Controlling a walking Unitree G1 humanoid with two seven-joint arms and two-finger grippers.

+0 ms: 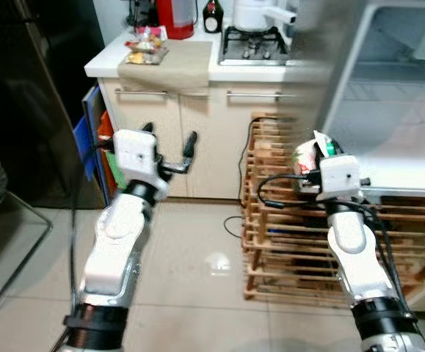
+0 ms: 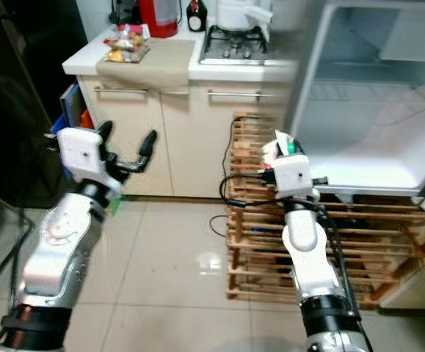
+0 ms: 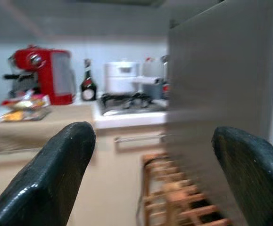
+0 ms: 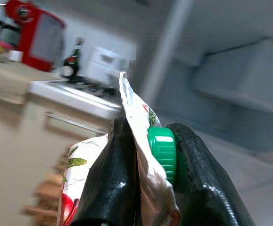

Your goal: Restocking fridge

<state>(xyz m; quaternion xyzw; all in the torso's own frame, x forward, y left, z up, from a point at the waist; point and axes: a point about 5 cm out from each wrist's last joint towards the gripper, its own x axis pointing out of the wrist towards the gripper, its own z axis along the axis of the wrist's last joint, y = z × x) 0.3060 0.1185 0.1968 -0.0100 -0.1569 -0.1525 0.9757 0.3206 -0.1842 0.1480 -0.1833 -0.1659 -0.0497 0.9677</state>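
My right hand (image 1: 311, 163) gripped a carton (image 4: 141, 155) at its green cap (image 4: 162, 153), just before the open fridge (image 1: 396, 110) and above the wooden rack (image 1: 285, 242); my left hand (image 1: 169, 150) hung spread and empty, left of the fridge

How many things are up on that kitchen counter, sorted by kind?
Red coffee machine: 1
Dark bottle: 1
White pot on the stove: 1
Tray of snack packets: 1
Brown cloth: 1
Total: 5, not counting the stove. Smaller items behind the pot are too blurred to count.
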